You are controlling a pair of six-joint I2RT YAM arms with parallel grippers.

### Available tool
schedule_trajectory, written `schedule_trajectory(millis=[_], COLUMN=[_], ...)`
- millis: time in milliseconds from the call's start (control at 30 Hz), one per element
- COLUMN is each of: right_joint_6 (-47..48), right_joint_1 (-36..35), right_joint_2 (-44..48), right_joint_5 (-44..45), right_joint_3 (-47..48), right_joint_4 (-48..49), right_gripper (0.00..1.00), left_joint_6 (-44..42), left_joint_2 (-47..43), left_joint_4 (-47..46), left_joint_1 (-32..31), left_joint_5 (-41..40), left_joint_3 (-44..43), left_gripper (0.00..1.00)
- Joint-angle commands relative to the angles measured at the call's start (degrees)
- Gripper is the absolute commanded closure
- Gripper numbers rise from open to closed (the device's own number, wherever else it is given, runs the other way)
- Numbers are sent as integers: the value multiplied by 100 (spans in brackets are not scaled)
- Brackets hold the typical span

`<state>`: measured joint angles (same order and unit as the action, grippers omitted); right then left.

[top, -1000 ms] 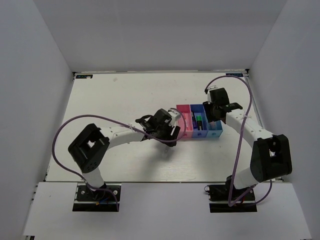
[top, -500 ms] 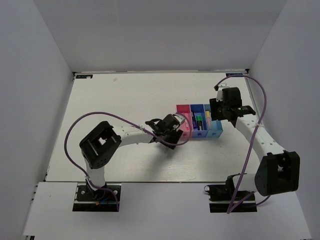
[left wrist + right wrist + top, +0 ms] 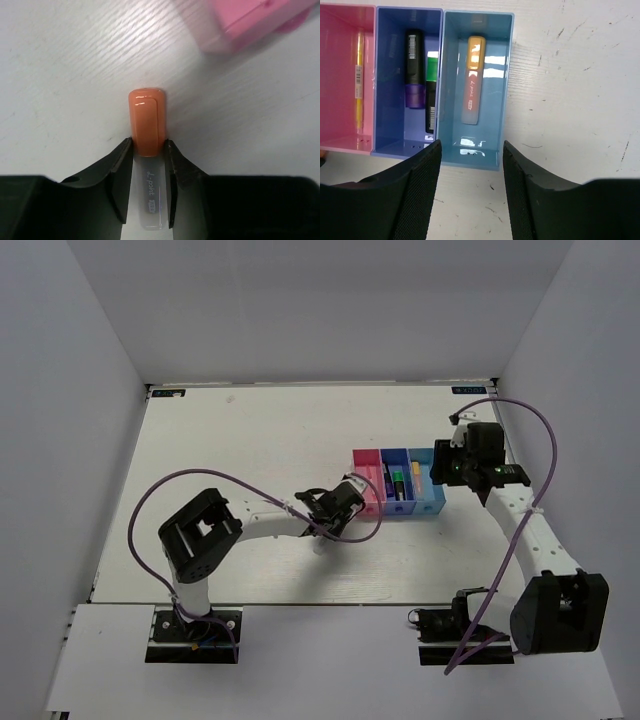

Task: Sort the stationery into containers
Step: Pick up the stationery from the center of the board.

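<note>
A grey-orange marker (image 3: 146, 125) lies on the white table just in front of the pink bin (image 3: 240, 22). My left gripper (image 3: 148, 150) is shut on it, both fingers pressed against the orange cap; in the top view this left gripper (image 3: 345, 502) sits low beside the pink bin (image 3: 368, 488). The three joined containers are pink (image 3: 337, 100), blue (image 3: 390, 125) and light cyan (image 3: 492, 100). The pink one holds a yellow stick (image 3: 359, 85). Two black markers lie in the blue one, purple-capped (image 3: 413, 70) and green-capped (image 3: 432, 90). An orange-pink highlighter (image 3: 472, 80) lies in the cyan one. My right gripper (image 3: 471, 165) hangs open and empty over the cyan bin's end.
White walls enclose the table on three sides. The left arm's purple cable (image 3: 200, 478) arcs over the table's left half. The right arm (image 3: 520, 515) runs along the right edge. Bare tabletop (image 3: 250, 430) lies behind and left of the bins.
My left gripper moved right and down to the table beside the pink bin and closed on the grey-orange marker. The right gripper drew back to the right, off the bins.
</note>
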<state>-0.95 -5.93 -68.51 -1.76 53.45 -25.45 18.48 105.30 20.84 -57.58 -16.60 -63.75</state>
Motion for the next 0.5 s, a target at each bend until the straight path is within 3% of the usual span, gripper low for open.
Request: schedule_trajectory(millis=[0, 33, 67, 100, 233, 267, 300, 367, 400, 467], right_joint_6=[-116, -90, -72, -37, 51, 51, 51, 34, -27, -89], right_joint_1=[136, 171, 189, 215, 286, 321, 338, 391, 391, 426], right_joint_2=[241, 233, 259, 338, 514, 584, 602, 725, 821, 883], right_joint_5=[-324, -456, -535, -571, -834, -861, -870, -861, -844, -730], right_joint_3=[-54, -72, -80, -89, -256, -274, -317, -344, -353, -362], right_joint_4=[102, 76, 41, 23, 66, 75, 84, 128, 111, 128], right_gripper=[44, 34, 18, 10, 10, 17, 56, 92, 100, 100], left_joint_6=[42, 50, 50, 59, 7, 6, 15, 15, 41, 129], left_joint_2=[-324, -412, -492, -858, -1590, -1748, -1862, -1916, -1881, -1741], left_joint_4=[737, 781, 807, 895, 931, 948, 931, 809, 677, 395], left_joint_1=[-25, -25, -25, -42, -60, -51, -60, -51, -34, -8], left_joint_5=[-379, -362, -361, -370, -186, 6, 95, 470, 604, 1112], left_joint_3=[389, 424, 442, 485, 355, 293, 32, -277, -479, -813], left_gripper=[90, 95, 97, 97, 98, 98, 98, 98, 98, 98])
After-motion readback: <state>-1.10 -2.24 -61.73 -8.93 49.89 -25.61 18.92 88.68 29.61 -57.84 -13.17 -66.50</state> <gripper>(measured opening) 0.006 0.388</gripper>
